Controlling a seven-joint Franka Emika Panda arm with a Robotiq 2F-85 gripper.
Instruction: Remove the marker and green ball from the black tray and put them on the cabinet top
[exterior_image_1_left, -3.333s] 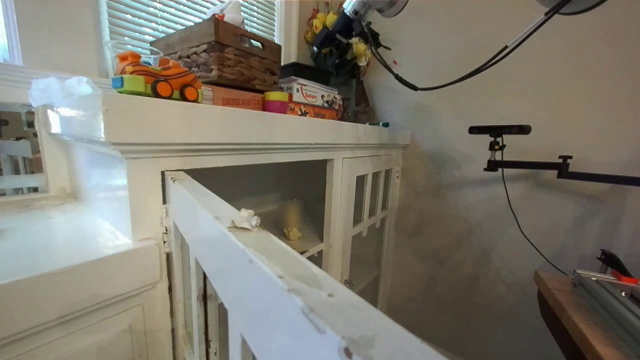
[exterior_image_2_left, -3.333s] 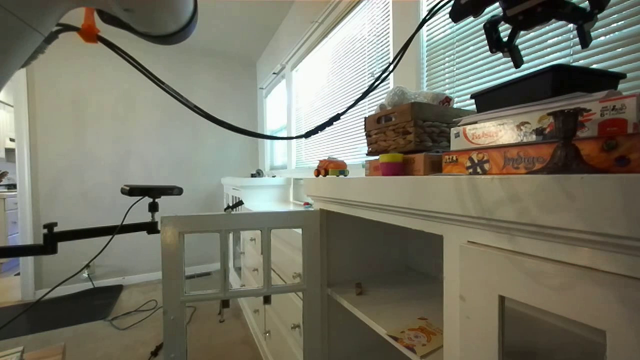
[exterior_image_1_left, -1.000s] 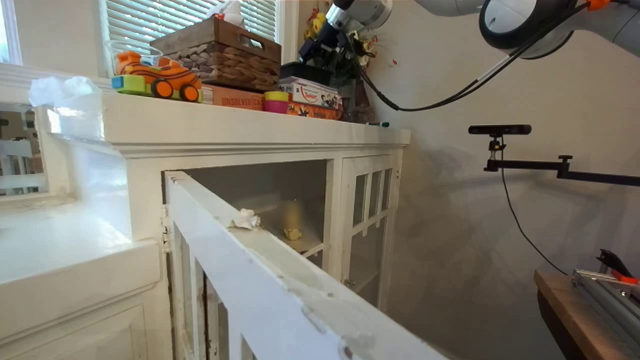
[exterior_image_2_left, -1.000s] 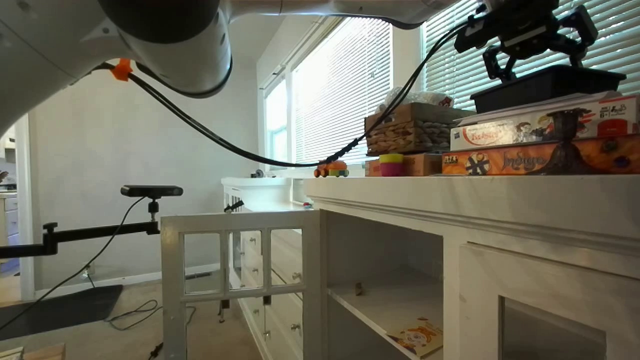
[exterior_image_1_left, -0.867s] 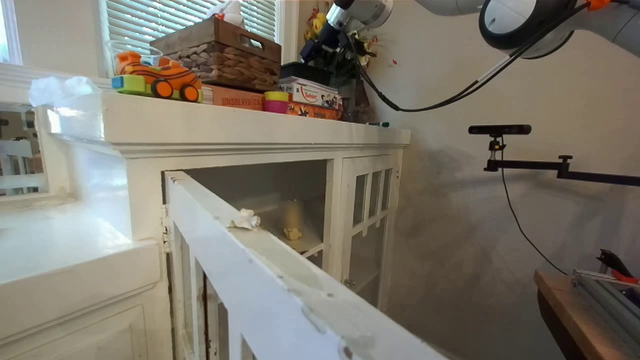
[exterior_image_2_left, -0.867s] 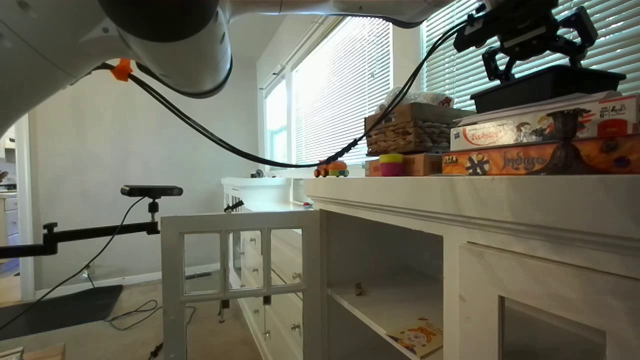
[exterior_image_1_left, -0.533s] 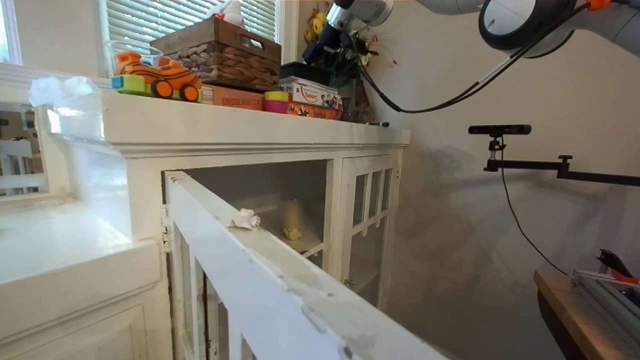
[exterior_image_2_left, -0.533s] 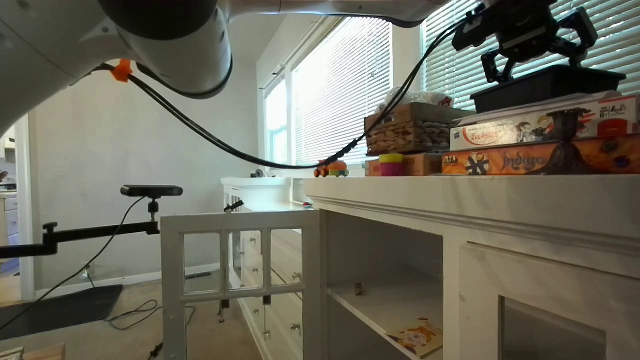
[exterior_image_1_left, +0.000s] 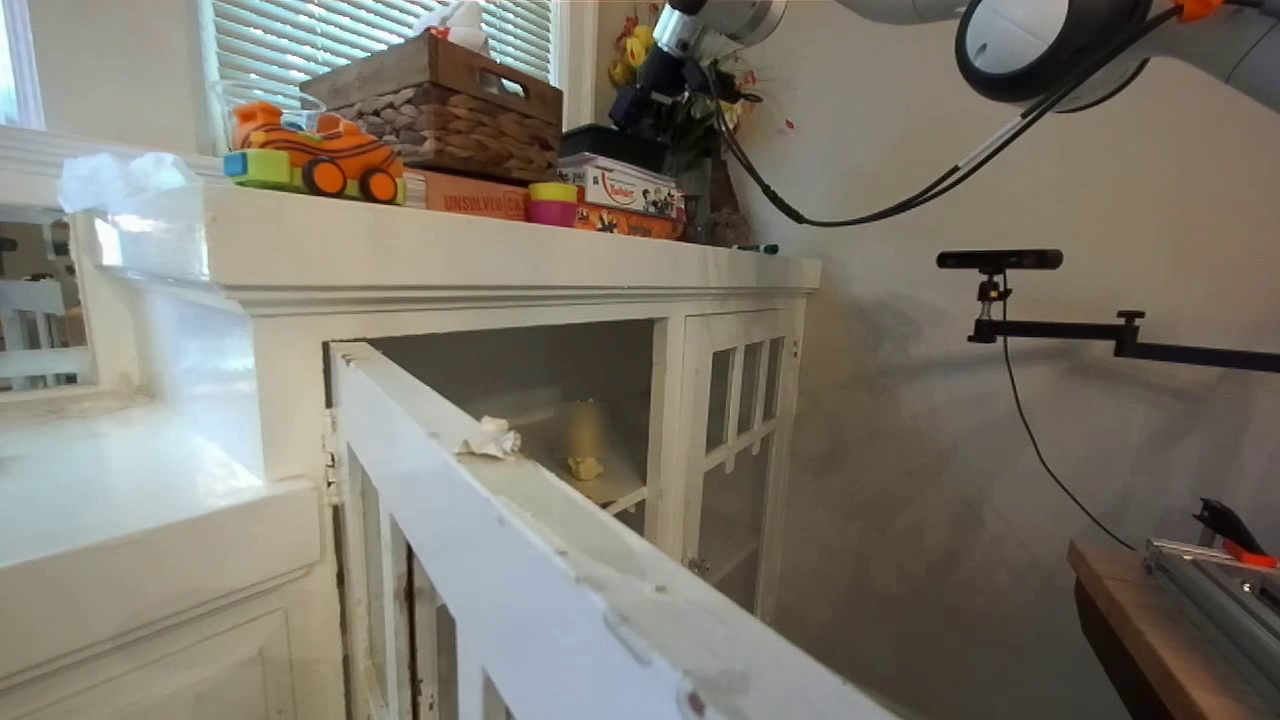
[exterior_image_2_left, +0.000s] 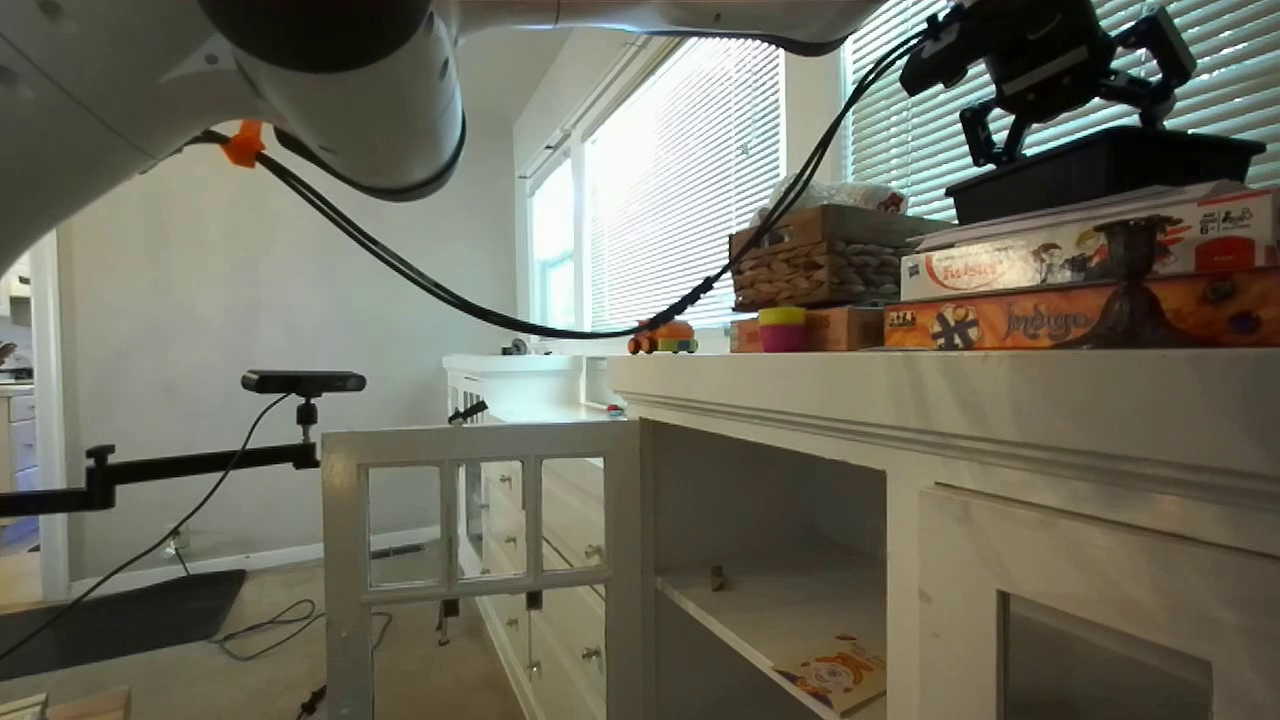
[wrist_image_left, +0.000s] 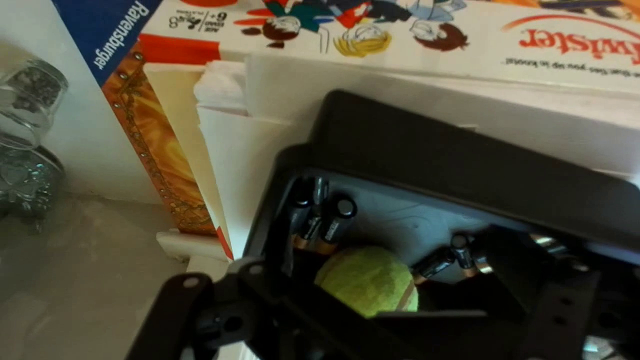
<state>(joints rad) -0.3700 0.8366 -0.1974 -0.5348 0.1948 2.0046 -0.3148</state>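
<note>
WRIST VIEW, LEFT TO RIGHT: batteries | ball: round, no long axis; in tray, between the jaws, nearer the left-hand one; centring likely required | JAWS: spread wide, nothing held; tray contact indeterminate | IN AN EXTERIOR VIEW: probable marker, right end of cabinet top

Shown in both exterior views: wicker basket, orange toy vehicle, yellow-and-pink cups, and Twister box stacked on orange Indigo box. In the wrist view, several small dark batteries.
</note>
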